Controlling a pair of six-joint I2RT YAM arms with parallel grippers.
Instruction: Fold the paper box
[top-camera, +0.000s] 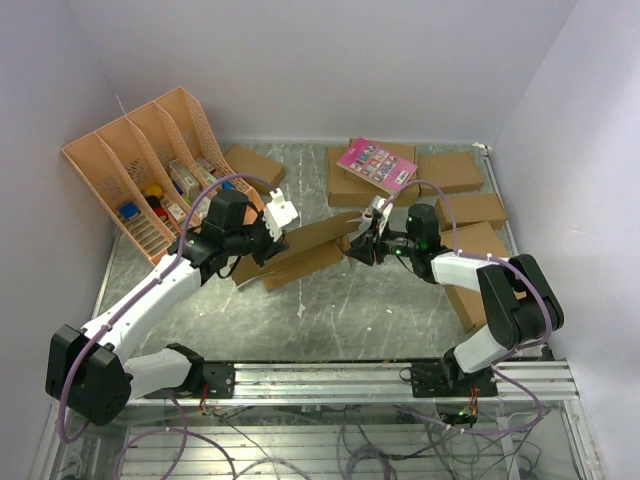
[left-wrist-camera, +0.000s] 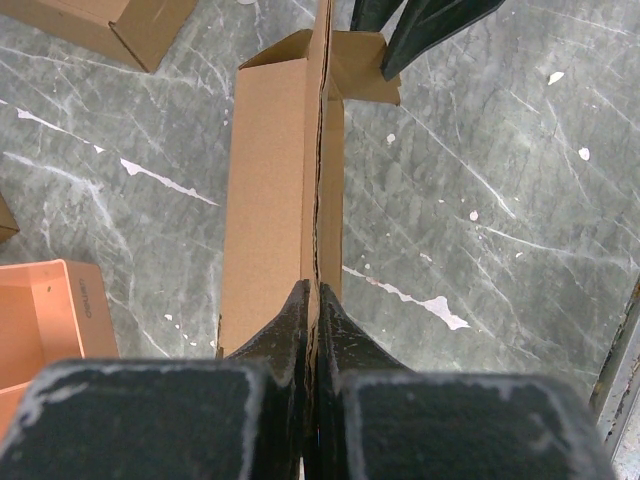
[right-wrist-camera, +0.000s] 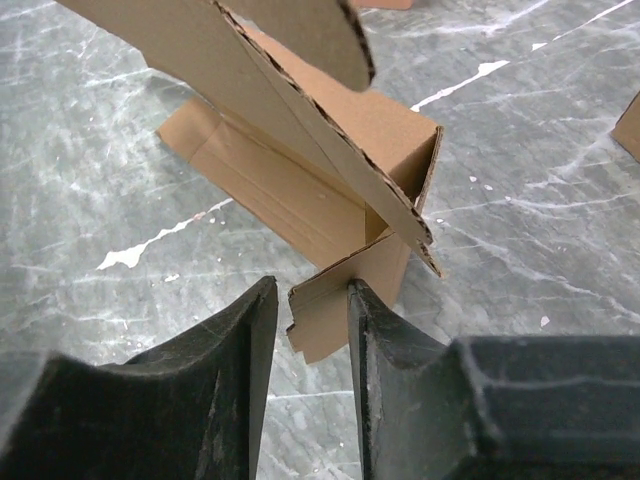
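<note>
The paper box (top-camera: 300, 250) lies in the middle of the grey marbled counter (top-camera: 330, 320), between the two arms. It is partly formed: a long narrow trough rests on the counter and one long panel stands up on edge above it.

The left end effector (top-camera: 272, 238) is closed on the near end of that upright panel. In the left wrist view its fingers (left-wrist-camera: 295, 325) pinch the thin cardboard edge with no gap showing, and the box (left-wrist-camera: 270, 180) runs straight away from them.

The right end effector (top-camera: 358, 248) is at the opposite end of the box. In the right wrist view its fingers stand a little apart around a small end flap (right-wrist-camera: 340, 300). The flap touches the right finger (right-wrist-camera: 400, 380), and a narrow gap shows between it and the left finger, so the jaws are parted, not clamped.

An orange file rack (top-camera: 140, 170) stands at the back left. Flat brown boxes (top-camera: 450, 172) lie at the back right, one bearing a pink card (top-camera: 375, 165).
</note>
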